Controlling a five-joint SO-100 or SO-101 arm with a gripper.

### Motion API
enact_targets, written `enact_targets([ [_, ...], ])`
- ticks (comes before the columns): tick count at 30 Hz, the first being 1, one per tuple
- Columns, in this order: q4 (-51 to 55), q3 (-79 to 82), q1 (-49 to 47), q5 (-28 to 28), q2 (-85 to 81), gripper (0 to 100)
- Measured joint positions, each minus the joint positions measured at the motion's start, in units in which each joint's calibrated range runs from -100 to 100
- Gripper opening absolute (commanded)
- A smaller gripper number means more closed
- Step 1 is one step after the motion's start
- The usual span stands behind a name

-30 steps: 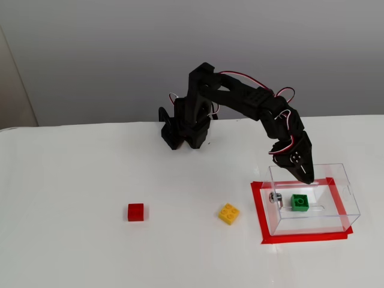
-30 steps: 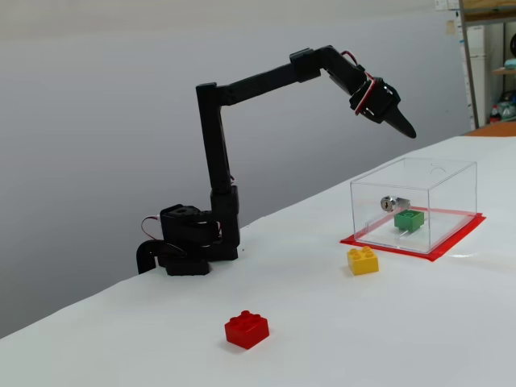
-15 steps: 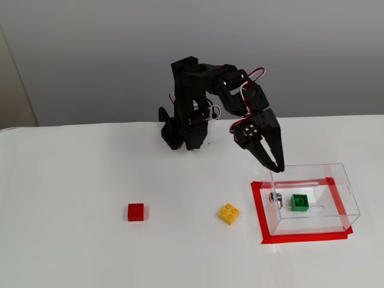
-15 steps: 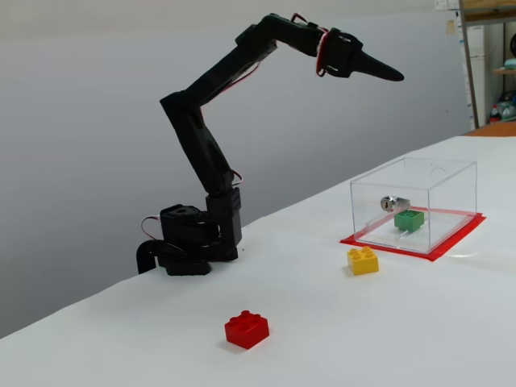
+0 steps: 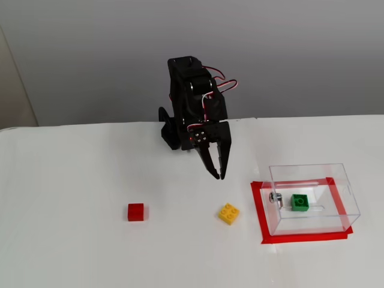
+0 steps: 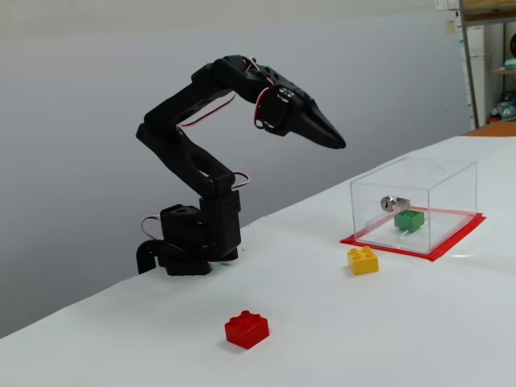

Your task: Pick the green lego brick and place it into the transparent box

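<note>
1. Since the green brick [image 5: 300,202] already lies on the floor of the box [image 5: 344,186], studs down, just beside a small metal fitting [image 5: 275,197], the placing looks done.
2. Red tape [image 5: 257,207] frames the box, likely marking its spot.
3. At about 9 o'clock from the box sits a yellow brick [image 5: 228,213]; a red brick [image 5: 136,212] lies farther that way.
4. Raised at 10 o'clock, clear of the box, the gripper [image 5: 219,174] holds nothing, its jaws together.
</note>
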Motion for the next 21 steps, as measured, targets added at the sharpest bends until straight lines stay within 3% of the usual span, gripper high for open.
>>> enact_targets([
  [9, -0.17, 19.15, 7.8, 0.0, -16.24, 2],
  [21, -10.71, 42.45, 11.11, 0.0, -30.87, 2],
])
